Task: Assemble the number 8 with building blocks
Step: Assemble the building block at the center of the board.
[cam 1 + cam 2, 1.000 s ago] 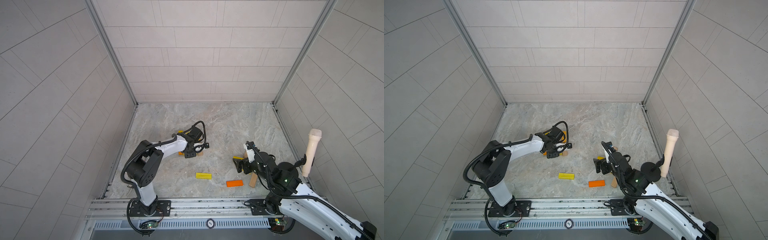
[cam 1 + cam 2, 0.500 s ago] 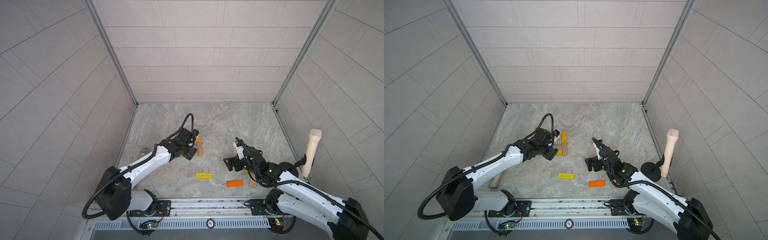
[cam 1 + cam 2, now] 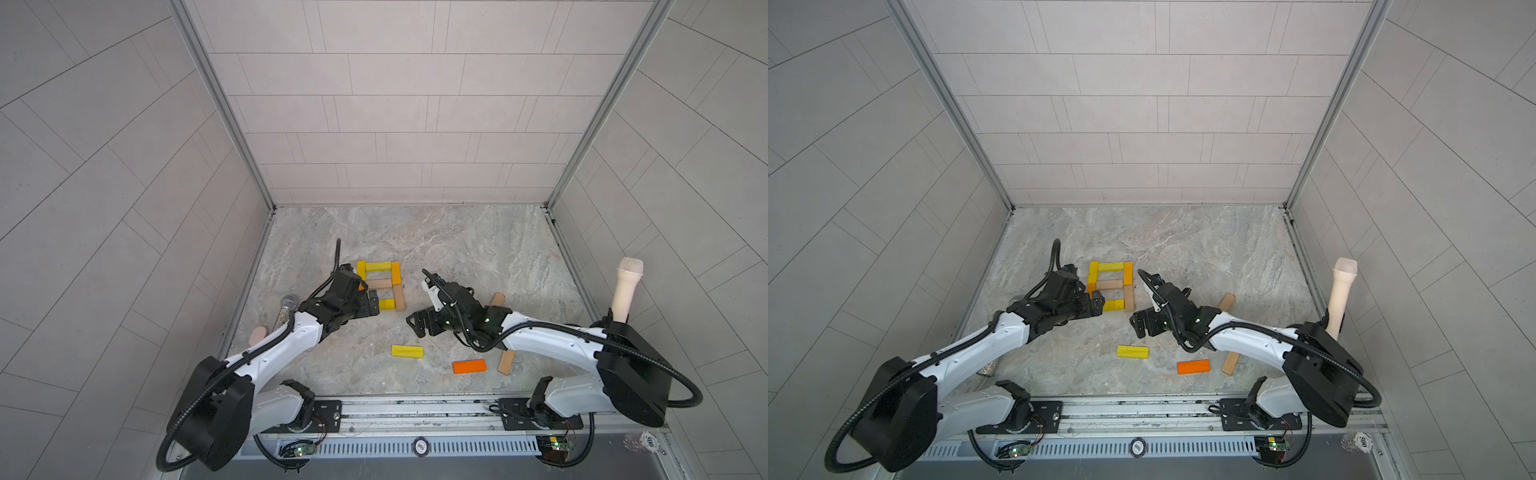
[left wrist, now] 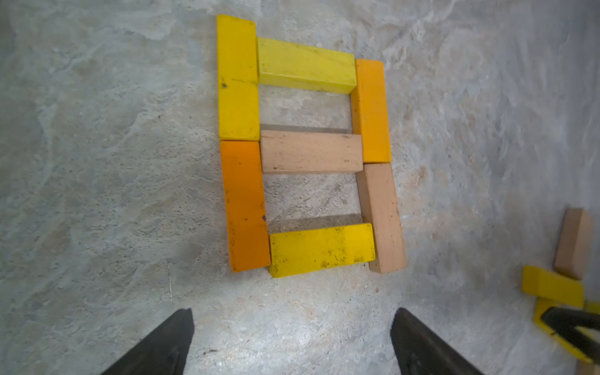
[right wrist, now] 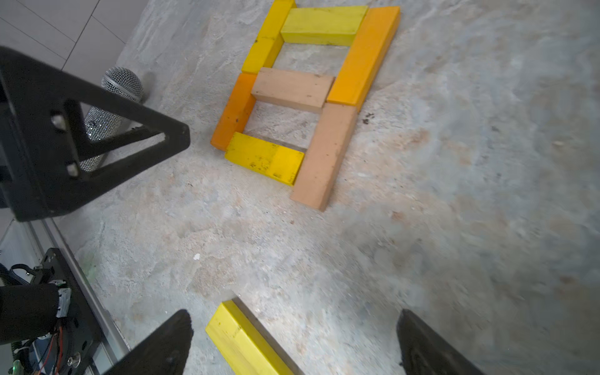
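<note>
The number 8 [image 3: 380, 284] [image 3: 1109, 284] lies flat on the marble floor, left of centre, made of yellow, orange and tan building blocks with two square holes. The left wrist view shows the number 8 [image 4: 311, 151] whole. My left gripper [image 3: 372, 304] [image 3: 1096, 305] [image 4: 292, 319] hovers at its lower left corner, open and empty, clear of the bars. My right gripper [image 3: 417, 326] [image 3: 1140, 326] [image 5: 293, 319] is open to the right of the figure. A loose yellow block [image 5: 246, 344] lies below and between its fingers, untouched.
Loose blocks lie near the front: yellow [image 3: 407, 351], orange [image 3: 469, 366] and tan [image 3: 506, 362]. Another tan one [image 3: 497, 299] is behind the right arm. A glittery silver cylinder [image 3: 286, 311] lies by the left wall. A cream microphone shape [image 3: 627, 291] stands on the right.
My left gripper has gone from nearly shut to wide open and drawn back from the figure, which now shows whole. The right arm has shifted forward and left, jaws still open.
</note>
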`<state>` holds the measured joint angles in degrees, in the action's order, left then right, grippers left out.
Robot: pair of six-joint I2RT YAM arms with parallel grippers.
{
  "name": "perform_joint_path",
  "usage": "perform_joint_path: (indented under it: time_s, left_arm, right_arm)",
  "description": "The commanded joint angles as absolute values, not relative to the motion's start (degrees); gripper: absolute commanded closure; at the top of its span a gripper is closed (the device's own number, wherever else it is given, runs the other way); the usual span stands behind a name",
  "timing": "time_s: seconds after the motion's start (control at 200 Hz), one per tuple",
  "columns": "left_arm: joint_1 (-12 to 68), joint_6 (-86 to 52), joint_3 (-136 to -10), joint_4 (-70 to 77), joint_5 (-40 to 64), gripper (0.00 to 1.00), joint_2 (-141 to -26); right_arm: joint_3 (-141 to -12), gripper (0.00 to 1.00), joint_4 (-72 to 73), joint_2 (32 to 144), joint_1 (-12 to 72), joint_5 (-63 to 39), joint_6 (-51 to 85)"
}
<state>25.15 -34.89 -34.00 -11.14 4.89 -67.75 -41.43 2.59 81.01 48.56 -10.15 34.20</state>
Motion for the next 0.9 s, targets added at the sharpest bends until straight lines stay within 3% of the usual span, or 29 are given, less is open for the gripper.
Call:
perform_joint_path:
  time_s: [0.0,0.41,0.896]
  left_arm:
    - [22.4,-43.3,-31.3,-3.3,10.3,0.00,-66.9]
    - [19.4,-46.3,-29.8,1.0,15.6,0.00,-69.7]
    - [19.3,-44.0,-31.3,-0.4,16.9,0.00,-71.8]
  right_arm:
    - [-43.5,0.00,7.1,85.1,49.8,-10.2,37.2]
    - [-50.2,0.00,10.9,97.6,50.5,-9.5,40.2]
    - [-53.2,0.00,12.4,103.4,50.5,-9.9,40.6]
